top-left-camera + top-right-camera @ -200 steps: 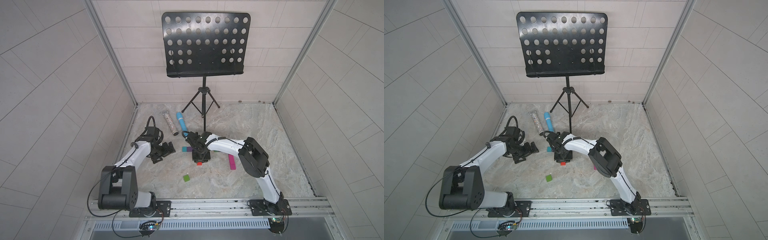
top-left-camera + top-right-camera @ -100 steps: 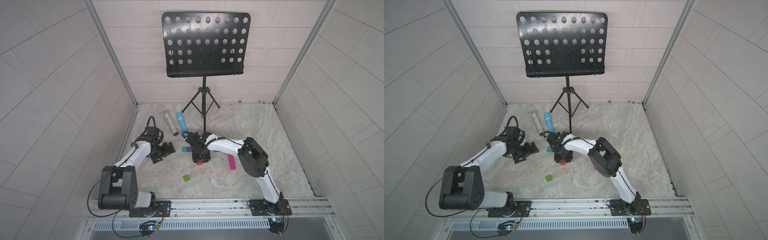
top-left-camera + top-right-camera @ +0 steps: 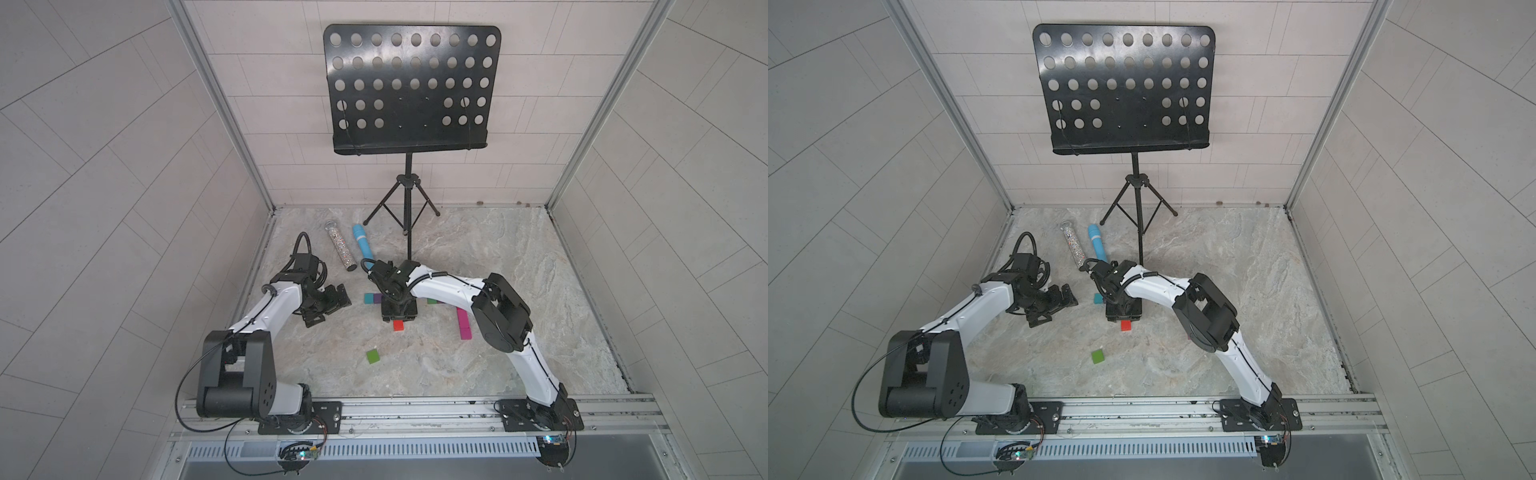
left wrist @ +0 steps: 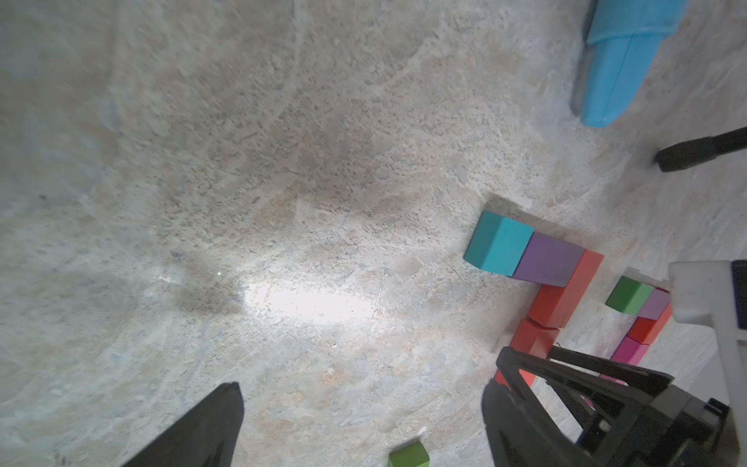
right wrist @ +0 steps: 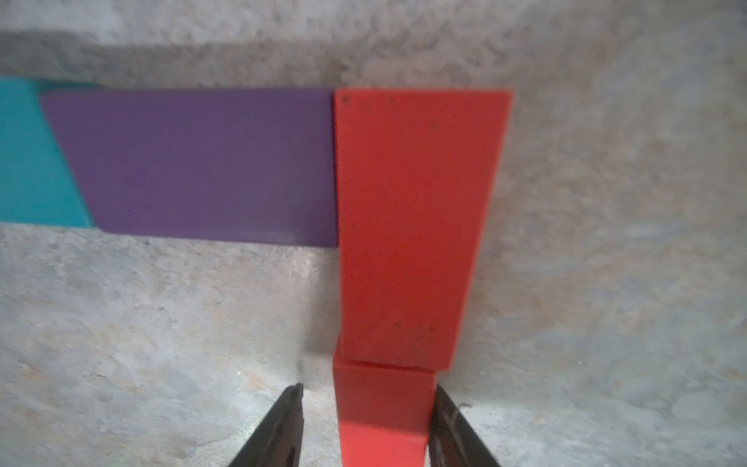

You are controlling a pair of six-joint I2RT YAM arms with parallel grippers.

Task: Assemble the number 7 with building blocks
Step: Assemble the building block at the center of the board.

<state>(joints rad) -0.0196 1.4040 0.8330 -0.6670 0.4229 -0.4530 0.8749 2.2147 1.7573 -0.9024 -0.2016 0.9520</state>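
We see the right gripper (image 3: 399, 316) pointing straight down near the middle of the stone tabletop (image 3: 540, 291), over the small red block (image 5: 384, 400). In its wrist view the fingers (image 5: 283, 424) stand apart on either side of that block. One leaves a clear strip of bare stone, the other sits right at the block's edge, so nothing is clamped. The small red block lies flat and butts against one end of the long red block (image 5: 416, 226). At the long one's other end the purple block (image 5: 202, 165) meets it at a right angle, and the teal block (image 4: 499, 246) touches the purple one's free end. The left gripper (image 3: 328, 306) is nearer the left edge, its jaws spread wide with only bare stone between them. A lone green block (image 3: 372, 356) lies toward the front edge. Beneath the right arm runs a string of more blocks (image 4: 644, 323), green, purple, red and magenta. A blue microphone (image 3: 363, 247) and a glittery tube (image 3: 341, 251) lie side by side near the back left corner, and a music stand (image 3: 409, 216) rises by the back edge.
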